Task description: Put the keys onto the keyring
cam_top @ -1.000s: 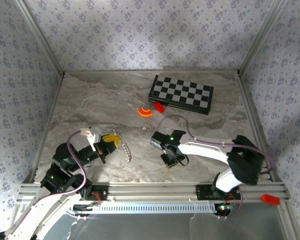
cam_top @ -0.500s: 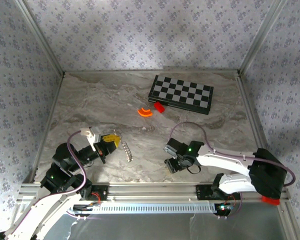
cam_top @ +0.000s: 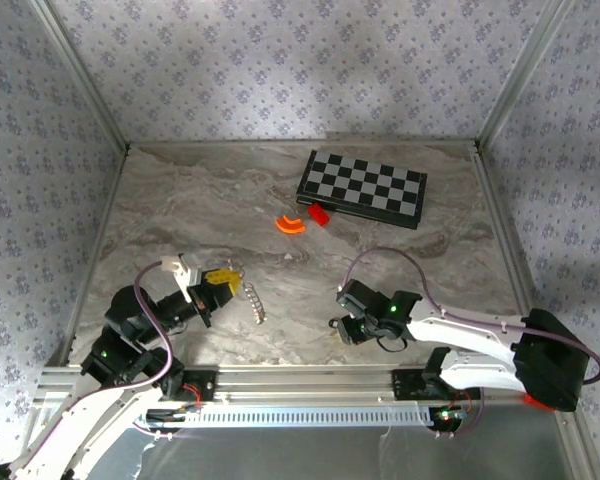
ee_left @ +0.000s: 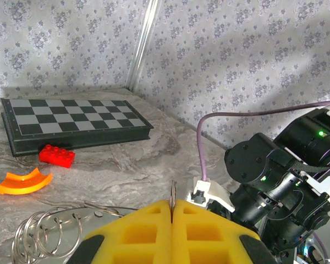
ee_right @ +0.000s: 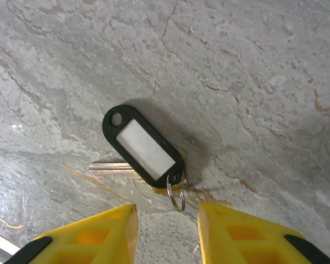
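Since a second ago the right arm has drawn back toward the lower right of the top view. Its elbow now sits low near the bottom edge, and the right gripper has slid a little right and down over the marble table. The left arm has not shifted.

In the right wrist view the right gripper hovers with its yellow pads apart, touching nothing. Just beyond the gap the key lies flat on the table in mid-frame. It has a black oblong tag with a white label, a short silvery blade poking out leftward from beneath it, and a small split ring at the end nearest the pads.

At the lower left of the top view the left gripper is closed. Its wrist view shows the pads pressed together on a thin metal edge, which reads as the keyring. A coil of linked rings trails at lower left.

Farther back lie an orange arc piece and a red block, with a chessboard in the upper centre.

By my reading the task is at an early stage. The keyring is held ready, but the key has not been picked up. It has yet to be grasped, carried across and worked onto the ring.
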Robot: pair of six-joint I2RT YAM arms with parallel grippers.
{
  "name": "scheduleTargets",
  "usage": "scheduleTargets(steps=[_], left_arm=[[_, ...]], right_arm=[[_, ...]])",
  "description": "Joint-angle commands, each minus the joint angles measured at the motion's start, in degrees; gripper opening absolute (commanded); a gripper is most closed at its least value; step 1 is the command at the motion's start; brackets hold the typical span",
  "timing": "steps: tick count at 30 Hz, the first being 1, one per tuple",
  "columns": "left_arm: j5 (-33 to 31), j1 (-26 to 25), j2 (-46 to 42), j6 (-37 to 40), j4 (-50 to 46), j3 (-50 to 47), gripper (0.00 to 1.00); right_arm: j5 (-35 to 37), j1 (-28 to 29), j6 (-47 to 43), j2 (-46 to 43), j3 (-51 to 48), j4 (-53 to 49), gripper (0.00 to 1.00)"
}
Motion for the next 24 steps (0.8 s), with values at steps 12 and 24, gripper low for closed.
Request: scheduleTargets(steps=[12,24], left_arm=[[1.23,-0.41,-0.56,-0.64,3.51,0.35,0.00],[1.25,-0.33,-0.55,-0.61,3.35,0.57,0.00]], right_arm=[[-0.86,-0.88,-0.81,-1.07,-1.86,1.64,0.23],[-1.73,-1.33,-2.17,0.46,-1.49,2.31,0.18]])
